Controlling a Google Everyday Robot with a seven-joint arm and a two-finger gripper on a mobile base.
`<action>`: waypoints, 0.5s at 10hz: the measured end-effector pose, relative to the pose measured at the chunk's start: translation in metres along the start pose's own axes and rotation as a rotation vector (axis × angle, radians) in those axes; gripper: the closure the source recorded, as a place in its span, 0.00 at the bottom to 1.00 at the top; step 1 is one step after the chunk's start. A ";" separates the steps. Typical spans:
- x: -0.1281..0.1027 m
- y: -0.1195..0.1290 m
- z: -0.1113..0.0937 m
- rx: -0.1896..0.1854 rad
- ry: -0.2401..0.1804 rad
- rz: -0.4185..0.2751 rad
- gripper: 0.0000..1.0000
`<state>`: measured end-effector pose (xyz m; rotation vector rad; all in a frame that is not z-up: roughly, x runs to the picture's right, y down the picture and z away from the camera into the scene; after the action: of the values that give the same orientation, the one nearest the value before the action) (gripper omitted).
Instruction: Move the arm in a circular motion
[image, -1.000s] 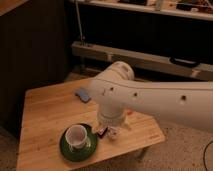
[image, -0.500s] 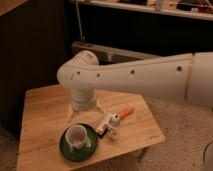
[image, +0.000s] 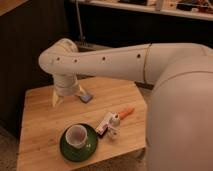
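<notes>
The arm (image: 115, 57), glossy white and thick, reaches in from the right across the picture and bends down at a rounded joint (image: 61, 54) at the upper left. Its ribbed wrist (image: 66, 86) points down over the back left part of the wooden table (image: 45, 125). The gripper (image: 67, 99) hangs high above the table top, with two pale fingers (image: 54, 98) spread apart, open and holding nothing.
A small blue object (image: 86, 97) lies on the table just right of the gripper. A white cup (image: 76, 135) stands on a green saucer (image: 82, 150) near the front. A red-and-white packet (image: 104, 123), a small white item (image: 114, 131) and an orange piece (image: 126, 113) lie at the centre right. Dark shelving stands behind.
The arm has swung from above the cup and packet toward the back left of the table. The gripper now hangs high above the table by the blue object, and the cup and packet are uncovered.
</notes>
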<state>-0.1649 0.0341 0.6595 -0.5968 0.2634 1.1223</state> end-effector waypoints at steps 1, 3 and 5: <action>-0.016 -0.014 0.000 0.005 -0.016 0.010 0.20; -0.037 -0.057 0.002 0.015 -0.034 0.064 0.20; -0.034 -0.104 0.003 0.031 -0.034 0.132 0.20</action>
<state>-0.0859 -0.0217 0.7116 -0.5383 0.2941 1.2522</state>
